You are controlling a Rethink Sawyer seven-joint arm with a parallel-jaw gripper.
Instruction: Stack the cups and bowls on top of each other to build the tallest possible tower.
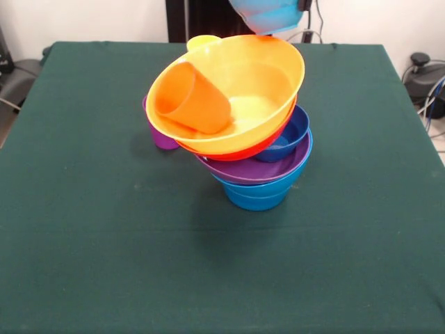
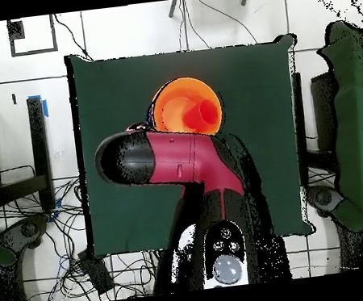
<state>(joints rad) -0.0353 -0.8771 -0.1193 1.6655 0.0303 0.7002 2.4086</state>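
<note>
The tower (image 1: 254, 156) stands mid-table: mid-blue bowls (image 1: 256, 195) at the bottom, then the wide purple bowl (image 1: 243, 170), the small dark blue bowl (image 1: 286, 138), the orange bowl (image 1: 233, 154) and the large yellow bowl (image 1: 243, 83), which tilts toward the camera. The orange cup (image 1: 191, 97) lies on its side inside the yellow bowl. The purple cup (image 1: 158, 136) and the yellow cup (image 1: 201, 42) show partly behind the tower. My gripper (image 1: 300, 7) is at the top edge, shut on the small cyan bowl (image 1: 264, 17), held in the air above and behind the tower. In the overhead view the arm (image 2: 177, 157) hides the gripper; the tower (image 2: 187, 112) shows beside it.
The green table (image 1: 83, 209) carries the tower near its middle. Cables and dark equipment (image 1: 424, 76) lie off the table's right side. In the overhead view the green table (image 2: 104, 84) has cables (image 2: 39, 230) on the floor around it.
</note>
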